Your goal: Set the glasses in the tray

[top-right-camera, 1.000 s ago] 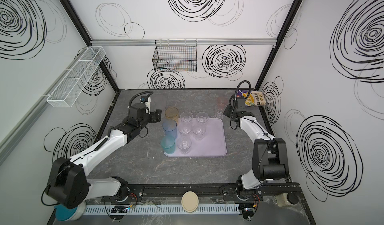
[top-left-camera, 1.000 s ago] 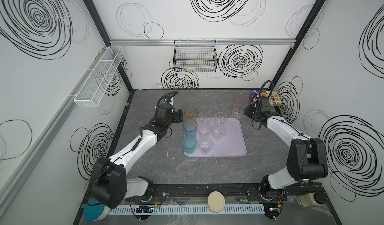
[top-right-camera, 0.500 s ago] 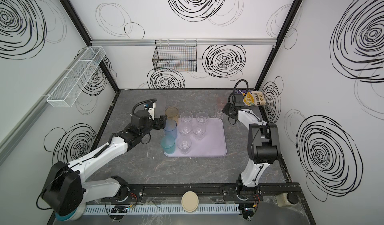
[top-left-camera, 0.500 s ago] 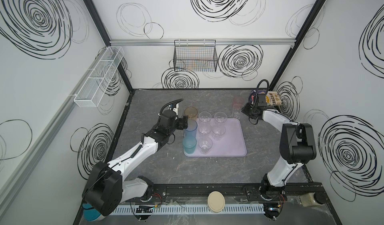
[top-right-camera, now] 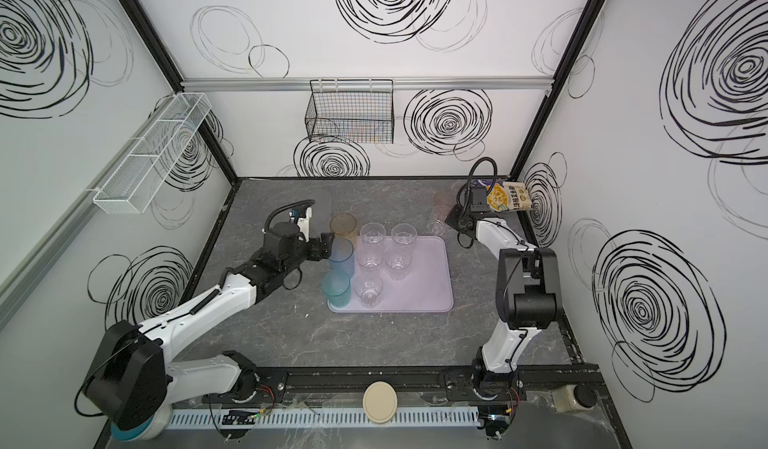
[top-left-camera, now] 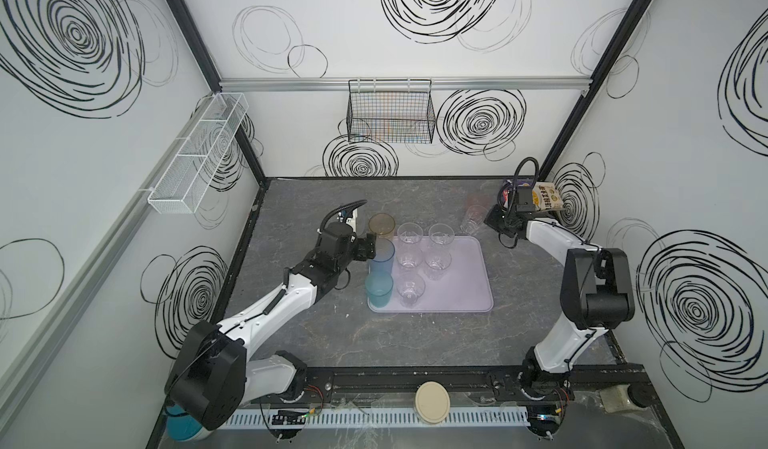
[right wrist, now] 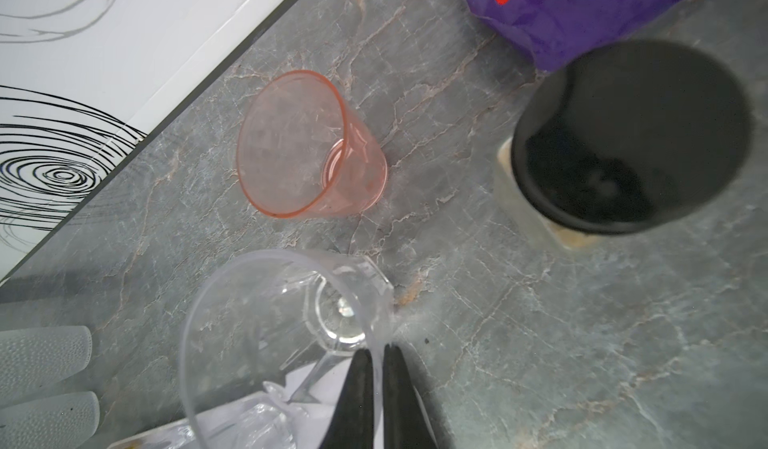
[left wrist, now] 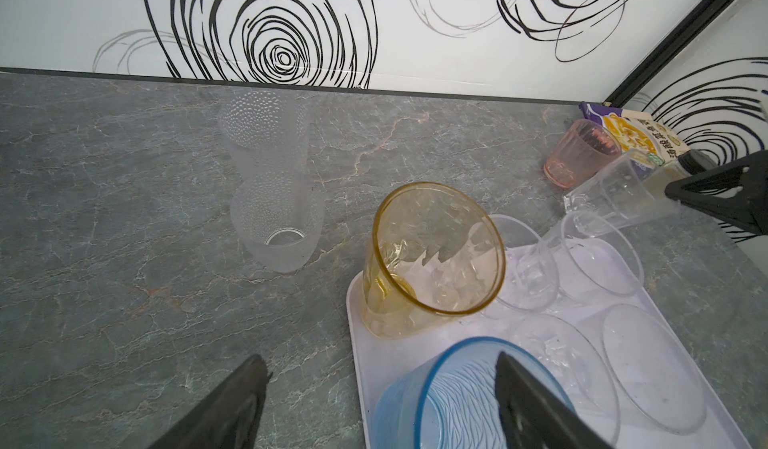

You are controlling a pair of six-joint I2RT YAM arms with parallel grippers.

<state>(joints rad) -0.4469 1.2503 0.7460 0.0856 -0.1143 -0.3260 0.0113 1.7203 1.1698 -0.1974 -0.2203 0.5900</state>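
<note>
The pale lilac tray (top-left-camera: 465,276) holds several clear glasses (top-left-camera: 409,256). Along its left edge stand an amber glass (top-left-camera: 381,224), a tall blue glass (top-left-camera: 382,256) and a teal glass (top-left-camera: 379,291). My left gripper (top-left-camera: 371,248) is open at the blue glass (left wrist: 415,405), with one finger over its mouth and the other outside over the table. My right gripper (right wrist: 376,355) is shut on the wall of a tilted clear glass (right wrist: 286,343) just beyond the tray's back right corner (top-left-camera: 473,218). A pink glass (right wrist: 307,148) and two frosted glasses (left wrist: 276,218) stand on the table.
Snack bags (top-left-camera: 548,195) and a cream bottle with a dark cap (right wrist: 623,143) fill the back right corner. A black wire basket (top-left-camera: 390,116) hangs on the back wall and a white mesh shelf (top-left-camera: 199,152) on the left wall. A cream disc (top-left-camera: 432,401) lies at the front rail.
My right gripper has closed on the clear glass, which now leans, and that arm's elbow has folded upward. My left gripper has moved from beside the amber glass to the blue one, staying open.
</note>
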